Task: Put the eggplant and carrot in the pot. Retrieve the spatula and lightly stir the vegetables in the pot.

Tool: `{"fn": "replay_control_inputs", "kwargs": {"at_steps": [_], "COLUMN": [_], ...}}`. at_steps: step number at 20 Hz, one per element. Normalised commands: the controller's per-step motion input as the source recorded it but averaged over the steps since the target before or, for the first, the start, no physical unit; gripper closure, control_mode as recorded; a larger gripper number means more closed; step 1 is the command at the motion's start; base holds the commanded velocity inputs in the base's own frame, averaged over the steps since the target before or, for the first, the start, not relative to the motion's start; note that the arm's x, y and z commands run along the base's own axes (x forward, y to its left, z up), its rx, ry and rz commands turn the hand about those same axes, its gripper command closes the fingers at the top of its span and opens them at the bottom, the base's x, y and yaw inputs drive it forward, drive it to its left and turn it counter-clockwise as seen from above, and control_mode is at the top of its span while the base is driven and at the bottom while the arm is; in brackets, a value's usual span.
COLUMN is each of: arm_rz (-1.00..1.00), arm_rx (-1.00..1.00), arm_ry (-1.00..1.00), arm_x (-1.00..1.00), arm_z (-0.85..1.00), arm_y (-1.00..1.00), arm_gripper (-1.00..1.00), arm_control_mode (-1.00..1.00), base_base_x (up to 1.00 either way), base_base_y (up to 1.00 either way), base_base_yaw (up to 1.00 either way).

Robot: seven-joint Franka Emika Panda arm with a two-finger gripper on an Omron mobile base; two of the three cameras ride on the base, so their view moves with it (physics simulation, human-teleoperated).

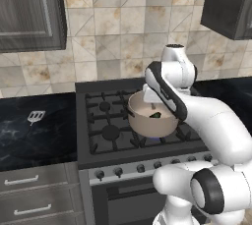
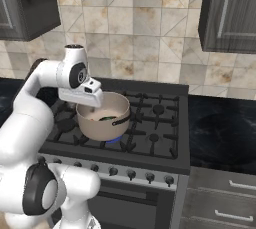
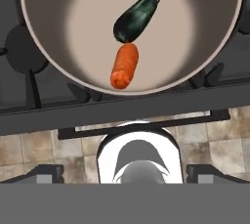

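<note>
Glossy white rounded arm (image 1: 211,121) shells, bulbous at the joints. Dark grey rings and caps at each joint. Boxy white hand housing (image 2: 80,95).

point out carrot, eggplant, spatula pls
carrot (image 3: 124,65): hand view, middle of its orange body, in the pot.
eggplant (image 3: 136,16): hand view, middle of its dark body.
spatula (image 1: 36,116): left base view, slotted pale head, on the counter.

No readable text or labels anywhere.
</note>
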Motion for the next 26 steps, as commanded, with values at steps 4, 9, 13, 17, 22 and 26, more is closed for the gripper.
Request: {"fn": "replay_control_inputs", "kwargs": {"at_steps": [4, 9, 13, 17, 22, 26], "arm_rz": [0.00, 0.00, 0.00, 0.00, 0.00, 0.00], "arm_rx": [-0.05, 0.00, 0.00, 0.00, 0.00, 0.00], "arm_ry": [0.01, 0.00, 0.07, 0.00, 0.00, 0.00], "arm_x": [-0.19, 0.00, -0.11, -0.06, 0.00, 0.00], "arm_z": [0.00, 0.00, -0.01, -0.03, 0.00, 0.00], "arm_y": [0.00, 0.00, 0.05, 0.13, 0.00, 0.00], "arm_gripper": [-1.00, -1.00, -1.00, -1.00, -1.00, -1.00], "arm_control_mode": [-1.00, -1.00, -1.00, 1.00, 1.00, 1.00], "base_base_x": [0.00, 0.00, 0.00, -0.14, -0.10, 0.05], "base_base_y": [0.00, 0.00, 0.00, 0.54, 0.96, 0.89], "base_base_yaw": [0.00, 0.00, 0.00, 0.01, 0.00, 0.00]}}
